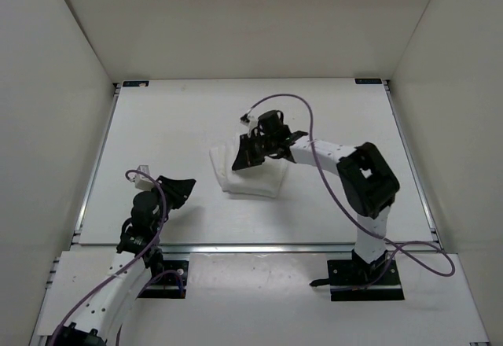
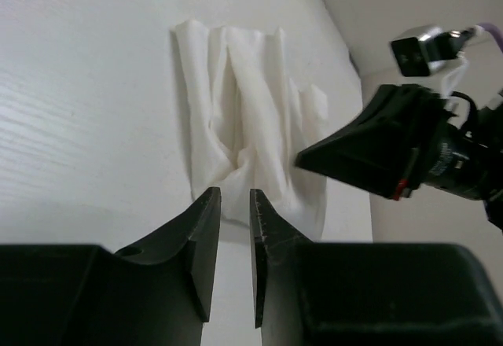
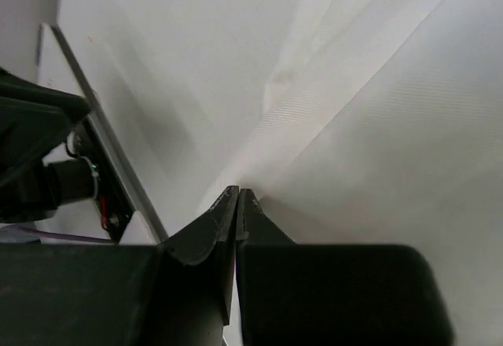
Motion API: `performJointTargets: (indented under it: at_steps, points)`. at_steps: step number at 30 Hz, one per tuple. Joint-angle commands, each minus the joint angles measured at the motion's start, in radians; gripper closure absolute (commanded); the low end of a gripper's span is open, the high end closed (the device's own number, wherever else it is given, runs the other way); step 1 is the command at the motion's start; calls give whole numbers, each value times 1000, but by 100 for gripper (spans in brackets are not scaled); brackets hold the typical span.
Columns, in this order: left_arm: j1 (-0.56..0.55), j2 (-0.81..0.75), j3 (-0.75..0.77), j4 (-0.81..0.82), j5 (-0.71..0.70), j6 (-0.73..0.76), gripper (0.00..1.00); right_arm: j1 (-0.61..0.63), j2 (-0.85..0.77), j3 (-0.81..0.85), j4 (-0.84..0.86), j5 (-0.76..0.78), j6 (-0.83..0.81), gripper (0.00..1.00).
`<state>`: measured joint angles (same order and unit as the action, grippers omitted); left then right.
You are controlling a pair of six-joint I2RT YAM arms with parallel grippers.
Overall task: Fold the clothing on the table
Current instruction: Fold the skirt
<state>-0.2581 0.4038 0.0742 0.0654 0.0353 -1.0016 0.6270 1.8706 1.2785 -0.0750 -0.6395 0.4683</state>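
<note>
While the right gripper [image 3: 238, 194] was closed tight, its tips were set against the clothing [image 1: 253, 179], and a ridge of fabric was seen running up to them. Whether any fabric was pinched between them could not be told. The clothing was laid in a creased bundle on the table [image 1: 173, 126], beneath and just in front of that gripper. The left gripper [image 2: 235, 195] was held narrowly parted with nothing in the gap, above bare table. The clothing was near, ahead of its tips, and the right gripper was seen beyond, to its right.
</note>
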Motion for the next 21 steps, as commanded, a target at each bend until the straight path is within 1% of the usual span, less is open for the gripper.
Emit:
performJointTargets:
  at_steps: [1,3,5,7,9,11,12,13,14,15,17,18,19,20,21]
  points:
    - [-7,10,16,-101,2,12,68,62,110,51,-6,20,-11,100]
    - [-21,13,13,-90,0,6,67,94,204,132,-119,91,-40,100]
    - [-17,18,22,-91,12,11,66,108,252,175,-186,150,-68,100]
    - [-6,33,35,-102,35,43,64,115,254,203,-209,175,-86,100]
    - [8,59,82,-119,58,80,61,120,225,234,-262,204,-117,100]
    - [13,108,131,-142,80,142,53,114,141,249,-287,228,-140,100]
    - [16,130,169,-166,96,159,49,109,69,234,-276,233,-148,99]
    - [22,157,191,-176,118,208,46,108,-11,222,-267,244,-167,98]
    - [26,183,237,-208,123,242,43,103,-55,182,-261,267,-181,97]
    - [33,223,286,-241,152,294,39,99,-135,136,-261,279,-213,100]
    - [39,285,364,-298,199,366,25,94,-296,44,-290,361,-273,100]
    - [40,321,406,-335,213,406,14,74,-335,-23,-298,356,-296,100]
    - [43,360,444,-370,238,422,6,25,-405,-101,-307,338,-299,100]
    - [55,375,463,-378,253,448,1,-24,-468,-172,-324,313,-315,100]
    - [51,403,487,-413,264,480,1,-45,-523,-201,-356,310,-335,100]
